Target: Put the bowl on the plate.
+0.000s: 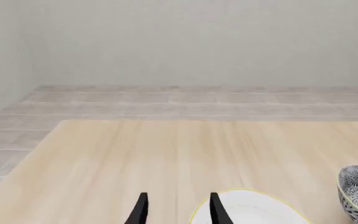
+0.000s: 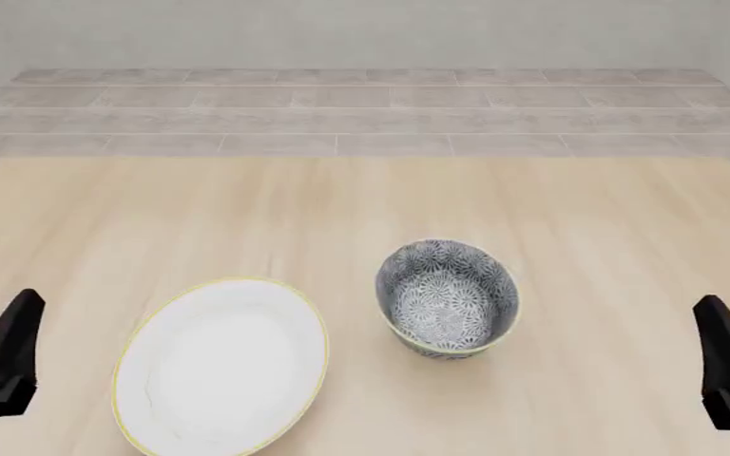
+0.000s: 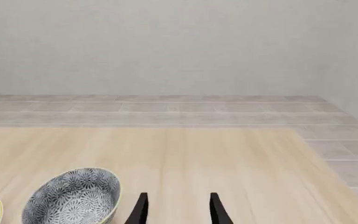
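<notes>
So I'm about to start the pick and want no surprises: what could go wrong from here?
1. The bowl is deep with a thin rim; the right gripper, jaws open, might slip off it or tip it.
2. The plate lies close beside the bowl, so a sliding bowl could knock it.
3. The left gripper hovers near the plate's edge and could get in the way.

No legible text, labels, brand marks, numbers or signs are appearing in any view. The bowl (image 2: 448, 296) is showing only a floral pattern, and the plate (image 2: 220, 366) is showing only a plain rim line.
</notes>
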Tool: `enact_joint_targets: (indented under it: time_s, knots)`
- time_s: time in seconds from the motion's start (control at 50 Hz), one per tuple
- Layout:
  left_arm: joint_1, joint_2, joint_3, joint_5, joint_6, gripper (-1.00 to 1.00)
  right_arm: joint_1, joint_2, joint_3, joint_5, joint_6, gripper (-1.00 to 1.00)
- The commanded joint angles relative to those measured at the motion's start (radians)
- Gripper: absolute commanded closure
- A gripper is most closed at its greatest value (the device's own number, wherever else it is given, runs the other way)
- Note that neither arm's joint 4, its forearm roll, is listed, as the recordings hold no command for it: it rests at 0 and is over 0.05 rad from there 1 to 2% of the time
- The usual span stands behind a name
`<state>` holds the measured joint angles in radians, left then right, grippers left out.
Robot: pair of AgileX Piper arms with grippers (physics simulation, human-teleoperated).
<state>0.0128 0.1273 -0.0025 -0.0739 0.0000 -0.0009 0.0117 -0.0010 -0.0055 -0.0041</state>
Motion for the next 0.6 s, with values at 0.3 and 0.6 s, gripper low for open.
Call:
enact_joint_targets:
  time_s: [0.3,0.6]
  knots:
    - [0.005,-0.118,-0.030,0.097,0.007,-1.00,0.026,-0.011,-0.005,-0.008,-0.011,-1.00]
    - [0.009,-0.121,-0.047,0.122,0.012,-1.00,0.061,-0.011,-0.033,-0.019,-0.037,-1.00]
